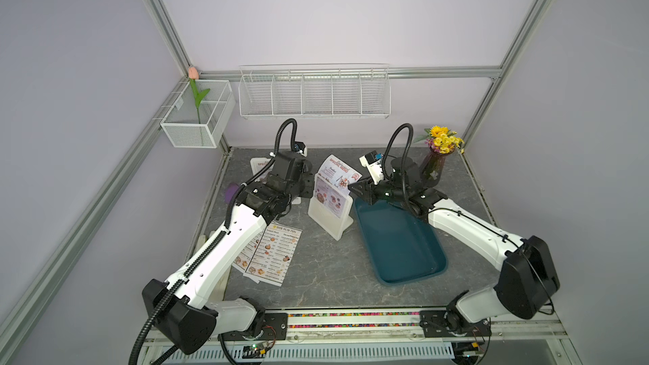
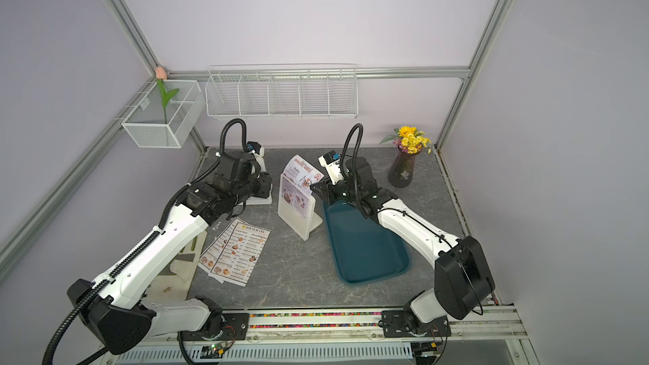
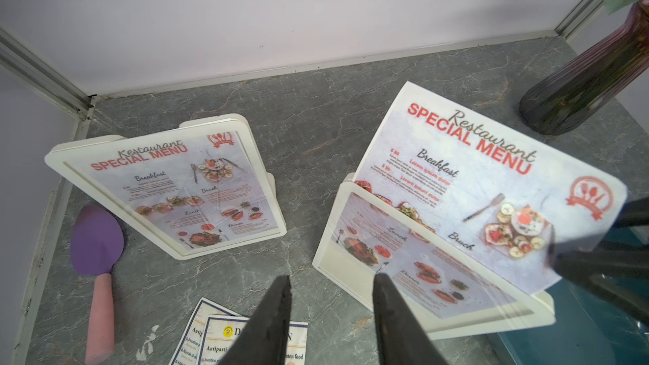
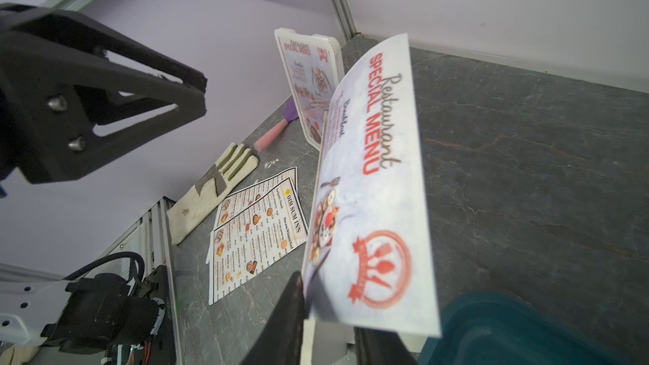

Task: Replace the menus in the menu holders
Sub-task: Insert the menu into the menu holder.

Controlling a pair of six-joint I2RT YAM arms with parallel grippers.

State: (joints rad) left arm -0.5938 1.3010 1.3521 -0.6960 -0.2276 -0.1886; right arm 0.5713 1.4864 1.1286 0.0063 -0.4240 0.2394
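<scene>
Pale purple walls (image 1: 333, 12) with silver bars (image 1: 439, 71). Grey stone table (image 1: 323, 275). White wire rack (image 1: 314, 94) at 12 o'clock, mesh basket (image 1: 196, 128) at 10, flower vase (image 1: 432, 166) at 1 o'clock.

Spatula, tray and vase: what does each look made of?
Spatula: matte, smooth purple blade and pink handle, probably silicone. Teal tray: likely plastic, glossy, with rounded moulded corners and faint reflections. Vase: seemingly tinted glass, dark purple, ribbed, translucent, with greenish stems faintly showing through.
</scene>
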